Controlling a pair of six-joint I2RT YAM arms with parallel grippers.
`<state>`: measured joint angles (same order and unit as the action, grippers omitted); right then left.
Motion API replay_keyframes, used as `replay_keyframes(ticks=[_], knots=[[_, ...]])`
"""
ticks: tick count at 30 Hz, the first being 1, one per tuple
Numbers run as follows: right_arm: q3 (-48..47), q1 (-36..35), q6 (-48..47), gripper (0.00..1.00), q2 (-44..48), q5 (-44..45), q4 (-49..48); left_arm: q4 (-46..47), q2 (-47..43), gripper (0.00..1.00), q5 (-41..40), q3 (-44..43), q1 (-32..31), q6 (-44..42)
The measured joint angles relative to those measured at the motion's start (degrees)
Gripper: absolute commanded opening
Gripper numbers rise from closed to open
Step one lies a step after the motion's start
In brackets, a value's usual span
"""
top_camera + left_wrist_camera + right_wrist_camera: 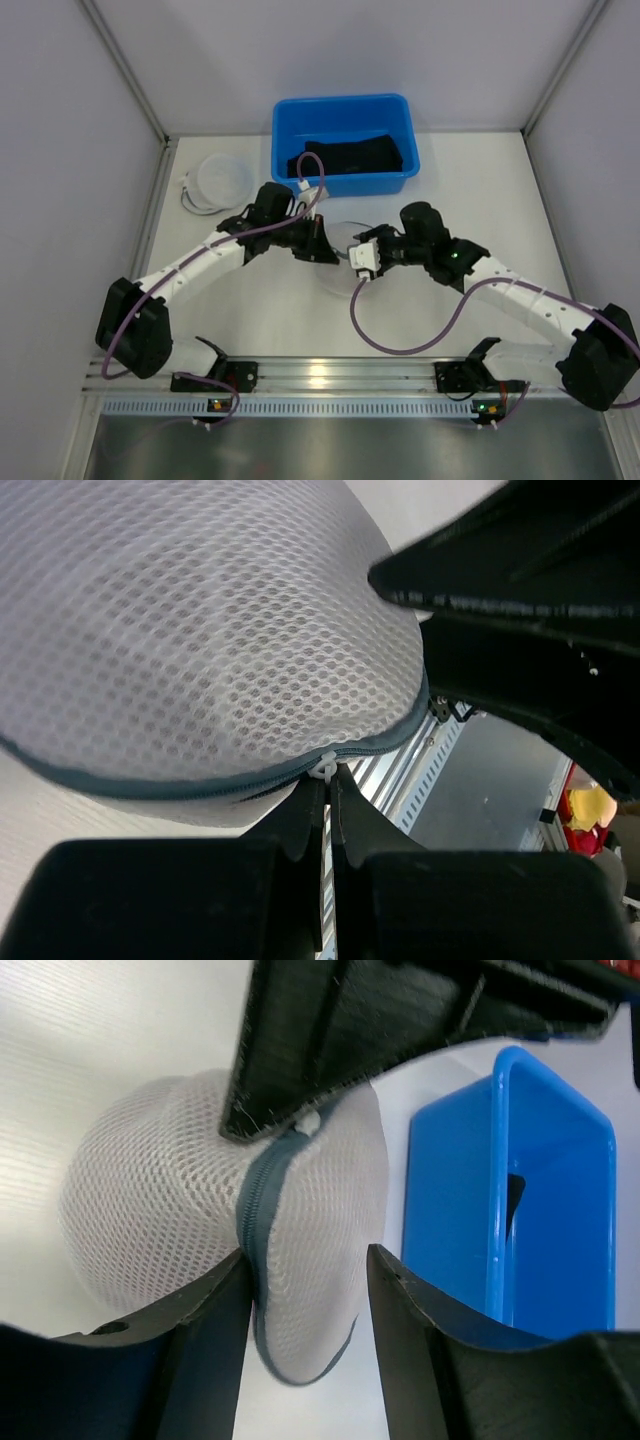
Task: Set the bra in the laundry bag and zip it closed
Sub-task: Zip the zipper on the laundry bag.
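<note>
The laundry bag point(342, 270) is a round white mesh dome with a grey zipper point(262, 1190), lying mid-table between both arms. My left gripper point(327, 777) is shut on the white zipper pull point(323, 768) at the bag's point(200, 630) rim. My right gripper point(305, 1260) is open, its jaws standing either side of the bag's point(150, 1210) edge, and one finger point(215, 1305) touches the zipper seam. In the top view the left gripper point(322, 243) and the right gripper point(352, 268) meet over the bag. I cannot make out the bra through the mesh.
A blue bin point(345, 108) with black fabric point(350, 155) in it stands just behind the bag; its wall point(455, 1210) is close to my right gripper. A white round disc point(220, 180) lies at the back left. Frame posts and grey walls enclose the table.
</note>
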<state>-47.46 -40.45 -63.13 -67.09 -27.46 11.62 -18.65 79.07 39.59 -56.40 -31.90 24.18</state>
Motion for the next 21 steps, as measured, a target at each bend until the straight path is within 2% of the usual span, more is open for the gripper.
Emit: replay_keyframes(ticks=[5, 10, 13, 15, 18, 21], knots=[[-0.1, -4.0, 1.2, 0.45, 0.3, 0.2, 1.9, 0.6, 1.7, 0.0, 0.0, -0.3, -0.5, 1.6], [-0.2, -4.9, 1.5, 0.46, -0.5, 0.5, 1.9, 0.7, 2.5, 0.0, -1.0, -1.4, -1.7, 2.5], [-0.2, -4.9, 1.0, 0.38, -0.9, 1.2, 1.9, 0.8, 2.5, 0.0, -1.5, -1.7, -1.9, 2.8], [-0.2, -4.9, 0.1, 0.37, -0.9, 1.9, 2.1, 0.8, 2.5, 0.0, -1.7, -1.7, -1.9, 3.0], [-0.2, -4.3, -1.5, 0.39, -0.8, 2.4, 2.6, 0.9, 2.0, 0.0, -1.8, -1.6, -1.7, 3.1], [-0.2, -2.5, -3.4, 0.46, -0.6, 2.5, 3.2, 1.2, 0.0, 0.0, -1.8, -0.2, -1.2, 3.5]])
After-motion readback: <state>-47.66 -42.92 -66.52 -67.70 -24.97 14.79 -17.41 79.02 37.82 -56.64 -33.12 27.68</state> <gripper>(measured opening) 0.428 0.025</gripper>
